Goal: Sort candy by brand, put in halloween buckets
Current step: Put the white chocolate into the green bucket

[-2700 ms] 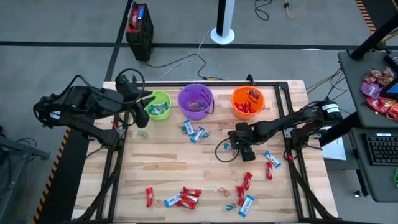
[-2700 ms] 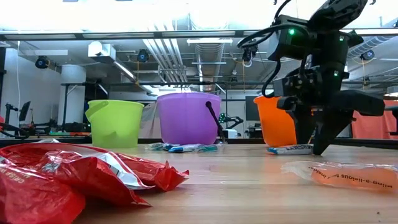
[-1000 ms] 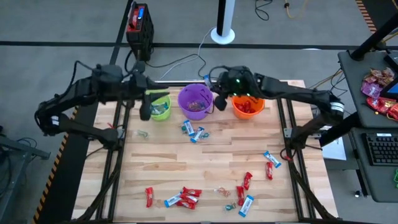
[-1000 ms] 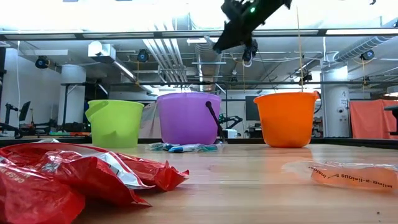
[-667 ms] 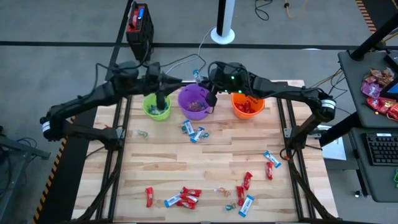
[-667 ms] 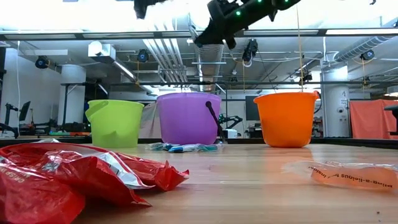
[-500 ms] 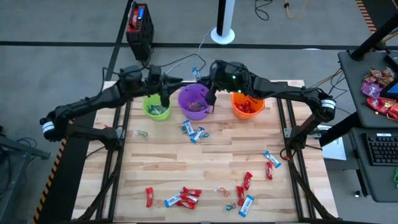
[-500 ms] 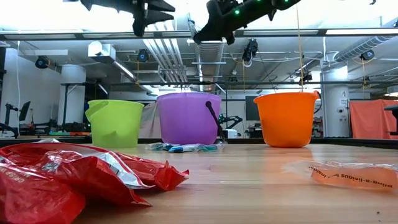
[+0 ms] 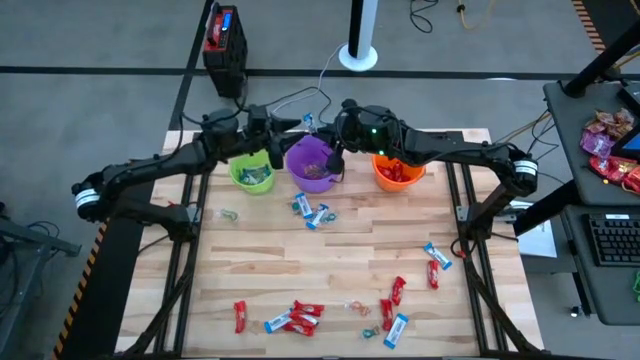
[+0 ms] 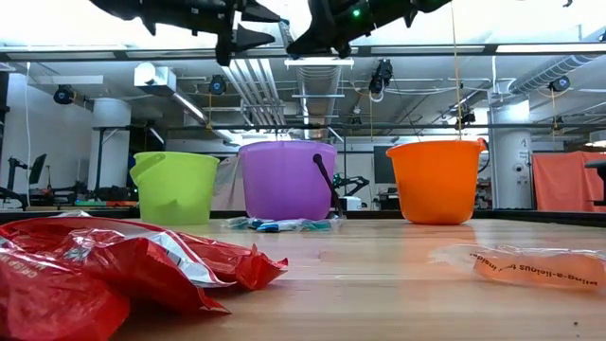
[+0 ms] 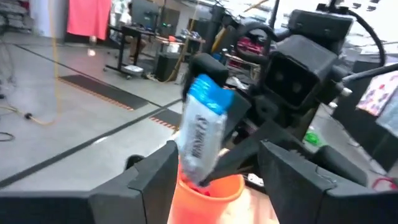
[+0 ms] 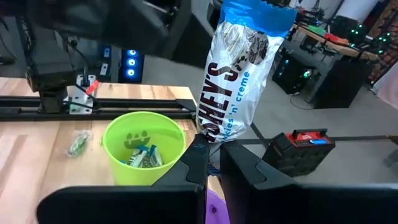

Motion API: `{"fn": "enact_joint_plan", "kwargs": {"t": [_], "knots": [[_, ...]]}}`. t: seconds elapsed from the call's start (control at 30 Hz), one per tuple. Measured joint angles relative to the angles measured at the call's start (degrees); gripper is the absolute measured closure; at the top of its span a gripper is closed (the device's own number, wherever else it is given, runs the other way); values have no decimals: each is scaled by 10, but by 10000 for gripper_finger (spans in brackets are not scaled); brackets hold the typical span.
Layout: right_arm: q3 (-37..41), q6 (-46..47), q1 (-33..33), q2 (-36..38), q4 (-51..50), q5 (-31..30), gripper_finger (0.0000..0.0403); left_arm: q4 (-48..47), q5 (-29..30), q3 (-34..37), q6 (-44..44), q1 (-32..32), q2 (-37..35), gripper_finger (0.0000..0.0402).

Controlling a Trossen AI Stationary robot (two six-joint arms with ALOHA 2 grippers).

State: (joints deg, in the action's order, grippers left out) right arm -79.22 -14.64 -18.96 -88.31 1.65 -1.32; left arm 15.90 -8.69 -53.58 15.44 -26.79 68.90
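Beyond the far rim of the purple bucket (image 9: pixel 315 160), my right gripper (image 9: pixel 322 130) is shut on a blue-and-white candy (image 12: pixel 239 81) held high in the air. My left gripper (image 11: pixel 217 157) reaches level toward it from the left and is open. Its fingers stand on either side of the candy's (image 11: pixel 202 127) lower part; whether they touch it I cannot tell. The green bucket (image 9: pixel 252 170) and the orange bucket (image 9: pixel 398 165) flank the purple one along the far edge, and both hold candies. More red and blue-and-white candies (image 9: pixel 295 318) lie loose on the table. My right gripper pinches the candy's lower white end (image 12: pixel 214 138) between its two fingers. The fingers come roughly level from the table's right. The candy stands upright above them, blue end up, lifted clear of everything.
Loose candies lie in front of the purple bucket (image 9: pixel 312 212) and at the near right (image 9: pixel 395 300). A crumpled red bag (image 10: pixel 95 275) and a clear-orange wrapper (image 10: pixel 530 265) lie close to the low camera. A black box (image 9: pixel 225 45) stands on the floor beyond the table.
My left gripper has swung from above the green bucket toward the table's far right, to the held candy, and tipped from slanting down to level. My right gripper has picked the candy up from the table and carried it well toward the left, turning it upright.
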Motion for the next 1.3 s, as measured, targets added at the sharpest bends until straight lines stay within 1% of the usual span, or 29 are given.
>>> {"fn": "enact_joint_plan", "kwargs": {"t": [0.1,0.2,0.3,0.4,0.47,0.53,0.7,0.73,0.77,0.87,1.07,1.13,1.2,1.23,1.3], "knots": [[0,-10,3,0,0,0,385,29,-3,0,13,0,15,197],[0,-14,10,-3,1,1,385,80,-2,-1,16,0,31,197],[0,-15,17,-9,-1,1,385,84,-3,-11,17,0,50,199],[0,-19,23,-13,0,-2,385,83,-3,-19,17,0,63,211],[0,-19,26,-13,0,-4,385,85,-3,-23,17,0,68,231],[0,-19,29,-14,0,-17,385,82,-3,-26,17,0,71,261],[0,-19,30,-13,0,-32,385,78,-2,-26,17,0,69,366],[0,-19,30,-13,1,-33,385,75,-2,-26,17,0,67,382],[0,-19,30,-13,3,-32,382,75,-2,-26,18,0,66,388],[0,-11,30,-13,4,-32,363,71,6,-26,26,0,62,384],[0,29,29,-13,-1,-32,290,69,13,-26,31,-1,58,394],[0,37,28,-13,-11,-32,267,40,13,-29,30,-4,51,393],[0,47,28,-11,-24,-32,247,-24,18,-42,22,-11,40,393],[0,50,27,-11,-29,-32,239,-79,28,-53,16,-15,32,393],[0,57,27,-9,-42,-32,226,-222,63,-84,0,-23,19,393]]}}
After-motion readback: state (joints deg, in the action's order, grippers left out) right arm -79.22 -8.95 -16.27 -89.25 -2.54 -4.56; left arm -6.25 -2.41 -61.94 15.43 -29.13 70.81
